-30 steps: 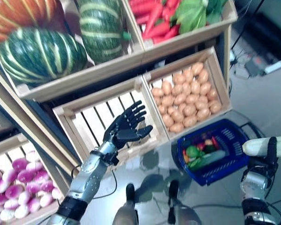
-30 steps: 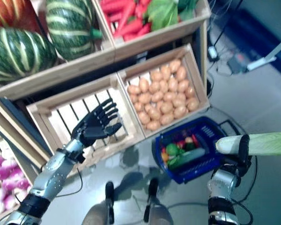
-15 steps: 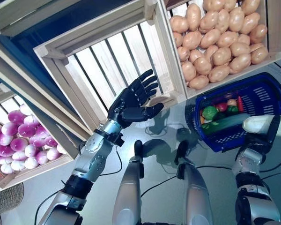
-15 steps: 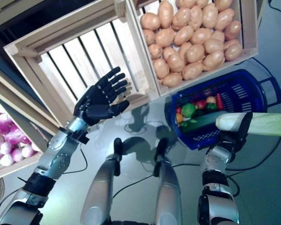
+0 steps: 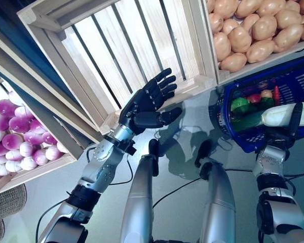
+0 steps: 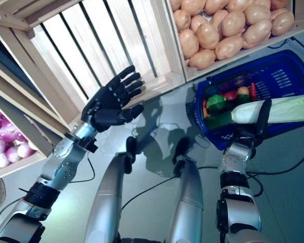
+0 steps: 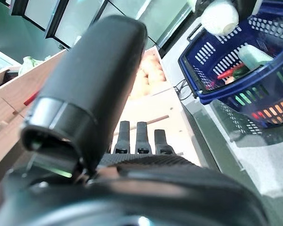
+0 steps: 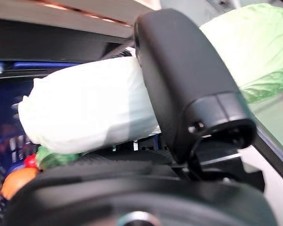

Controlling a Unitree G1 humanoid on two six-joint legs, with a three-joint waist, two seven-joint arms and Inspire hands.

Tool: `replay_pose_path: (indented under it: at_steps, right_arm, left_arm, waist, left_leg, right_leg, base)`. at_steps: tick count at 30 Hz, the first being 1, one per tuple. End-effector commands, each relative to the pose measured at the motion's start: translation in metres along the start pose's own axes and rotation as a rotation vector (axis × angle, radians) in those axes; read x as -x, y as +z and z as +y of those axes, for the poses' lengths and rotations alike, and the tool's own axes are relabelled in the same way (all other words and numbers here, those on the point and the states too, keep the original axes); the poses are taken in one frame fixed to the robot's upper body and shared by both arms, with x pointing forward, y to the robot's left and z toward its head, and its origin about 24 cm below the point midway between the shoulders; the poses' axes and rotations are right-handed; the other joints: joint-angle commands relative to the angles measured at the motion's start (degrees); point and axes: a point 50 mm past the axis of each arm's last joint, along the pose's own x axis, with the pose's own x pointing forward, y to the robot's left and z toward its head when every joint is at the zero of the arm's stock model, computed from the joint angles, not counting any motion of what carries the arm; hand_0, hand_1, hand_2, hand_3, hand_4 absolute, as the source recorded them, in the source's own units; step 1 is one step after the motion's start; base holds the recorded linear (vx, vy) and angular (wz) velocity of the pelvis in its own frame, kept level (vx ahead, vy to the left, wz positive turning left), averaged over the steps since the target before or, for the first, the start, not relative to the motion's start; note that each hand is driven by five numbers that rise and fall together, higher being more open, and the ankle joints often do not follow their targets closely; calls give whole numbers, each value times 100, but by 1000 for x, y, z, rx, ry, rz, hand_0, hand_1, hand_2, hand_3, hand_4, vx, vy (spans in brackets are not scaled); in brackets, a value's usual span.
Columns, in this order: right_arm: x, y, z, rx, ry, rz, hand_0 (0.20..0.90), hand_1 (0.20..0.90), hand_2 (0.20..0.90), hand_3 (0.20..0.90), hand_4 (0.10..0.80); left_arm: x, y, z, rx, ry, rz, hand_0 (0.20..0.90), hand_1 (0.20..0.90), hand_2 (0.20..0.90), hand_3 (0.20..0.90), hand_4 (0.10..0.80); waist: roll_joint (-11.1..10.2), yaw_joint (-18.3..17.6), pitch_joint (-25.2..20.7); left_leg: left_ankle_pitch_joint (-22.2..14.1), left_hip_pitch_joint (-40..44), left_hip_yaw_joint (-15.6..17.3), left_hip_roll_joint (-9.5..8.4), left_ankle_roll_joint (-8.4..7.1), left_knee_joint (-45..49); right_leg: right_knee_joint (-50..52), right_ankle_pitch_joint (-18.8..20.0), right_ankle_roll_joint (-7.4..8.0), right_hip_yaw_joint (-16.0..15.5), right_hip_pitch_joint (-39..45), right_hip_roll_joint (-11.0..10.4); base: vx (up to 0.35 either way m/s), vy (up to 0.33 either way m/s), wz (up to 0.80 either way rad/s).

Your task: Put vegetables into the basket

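Glossy grey floor (image 6: pixel 157 126), blue basket (image 6: pixel 289 76) by wooden crates (image 6: pixel 91 45), right hand (image 6: pixel 257 126) gripping cabbage (image 6: pixel 278 109), left hand (image 6: pixel 109 104) spread empty.

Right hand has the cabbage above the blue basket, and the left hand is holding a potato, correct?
Not quite. The left hand is open and holds nothing, as the left eye view shows; the potatoes are in their crate. The right hand does hold the cabbage above the blue basket.

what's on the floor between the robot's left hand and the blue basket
Nothing: in the left eye view only bare, shiny grey floor separates the open left hand from the blue basket.
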Motion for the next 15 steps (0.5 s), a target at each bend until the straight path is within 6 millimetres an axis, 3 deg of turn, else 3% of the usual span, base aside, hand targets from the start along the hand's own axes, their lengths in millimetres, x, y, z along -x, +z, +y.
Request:
replay_pose_path:
  at_steps: [1,8,9,11,12,14,15]
  right_arm:
    - [-13,46,41,157,155,-127,300,300,300,300,400]
    - [-16,23,45,290,133,7,300,300,300,300,400]
    - [-16,21,48,290,139,14,300,300,300,300,400]
    - [-15,15,51,289,142,28,300,300,300,300,400]
    - [-15,14,52,266,142,36,300,300,300,300,400]
    - [-14,11,47,263,110,55,300,300,300,300,400]
    - [-14,9,46,260,88,64,300,300,300,300,400]
  left_arm:
    - [-12,50,-25,-18,-163,-262,900,900,900,900,800]
    - [-14,50,-30,-22,-179,-257,900,900,900,900,800]
    - [-14,51,-30,-23,-179,-259,900,900,900,900,800]
    - [-14,50,-31,-21,-172,-261,900,900,900,900,800]
    - [-15,51,-31,-21,-171,-263,900,900,900,900,800]
    - [-14,49,-29,-17,-162,-254,900,900,900,900,800]
    - [-14,49,-29,-23,-164,-255,900,900,900,900,800]
  waist:
    - [83,44,-6]
    - [70,136,-6]
    - [69,146,-6]
    - [69,146,-6]
    - [75,152,-6]
    - [85,155,-6]
    - [95,162,-6]
  left_leg:
    - [-71,-68,-196,-182,-88,-43]
    - [-206,-38,-253,-229,-105,4]
    - [-98,-106,-235,-213,-87,-22]
    - [-229,-8,-250,-215,-106,11]
    - [-89,-84,-224,-203,-79,-34]
    - [-222,4,-246,-221,-115,17]
    - [-79,-88,-220,-210,-86,-20]
  right_leg:
    - [817,-398,-41,-178,214,30]
    - [856,-478,-1,-181,236,63]
    - [829,-390,-44,-225,175,47]
    - [883,-515,1,-176,258,65]
    - [851,-411,-59,-224,186,52]
    - [931,-532,5,-181,261,57]
    - [909,-418,-50,-229,171,40]
  base:
    - [31,-4,1]
    - [45,-17,1]
    - [99,-10,0]
    - [42,7,2]
    - [42,6,2]
    - [36,-1,4]
    - [-40,-2,3]
